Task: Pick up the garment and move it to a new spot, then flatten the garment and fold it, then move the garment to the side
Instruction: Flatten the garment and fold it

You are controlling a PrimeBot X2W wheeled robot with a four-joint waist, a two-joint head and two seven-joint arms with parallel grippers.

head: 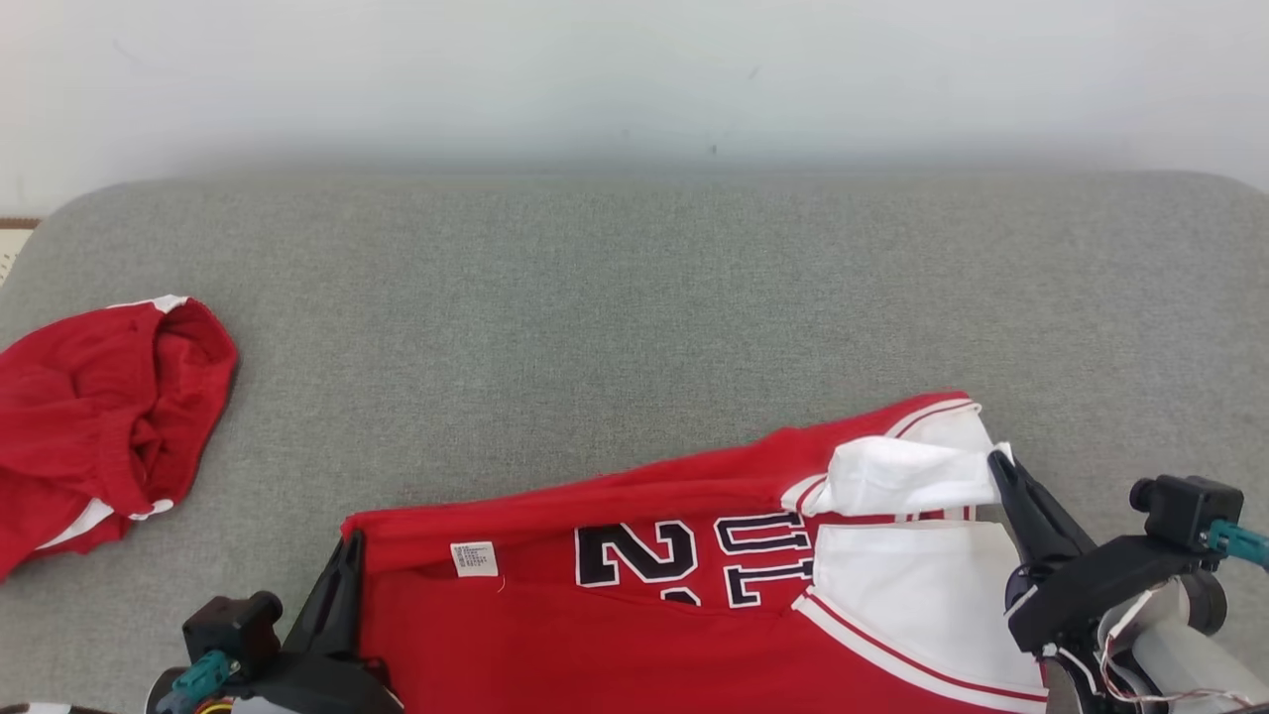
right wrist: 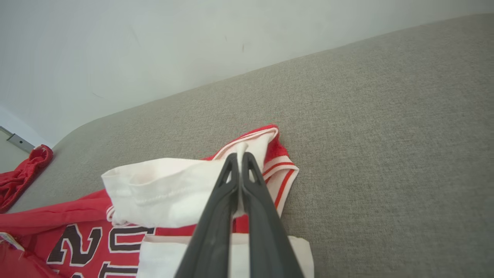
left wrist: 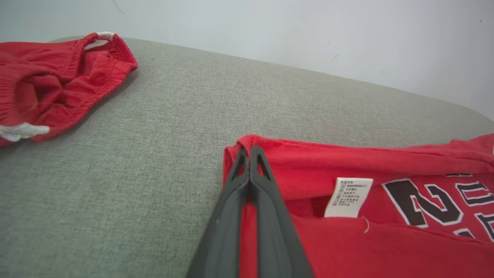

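Note:
The garment (head: 634,615) is a red jersey with white sleeves and black-and-white lettering, spread sideways along the near edge of the grey cushion. My left gripper (head: 352,543) is shut on its red left corner (left wrist: 247,144), near a white care label (left wrist: 349,197). At the other end my right gripper (head: 994,459) is shut on a folded-over white sleeve (right wrist: 170,193) with red-striped trim (right wrist: 283,175). In both wrist views the dark fingers (right wrist: 239,181) press together with cloth pinched between them.
A second red garment (head: 99,416) with white trim lies crumpled at the cushion's left edge, apart from the jersey. The grey cushion (head: 634,297) stretches bare behind the jersey up to a pale wall (head: 634,79).

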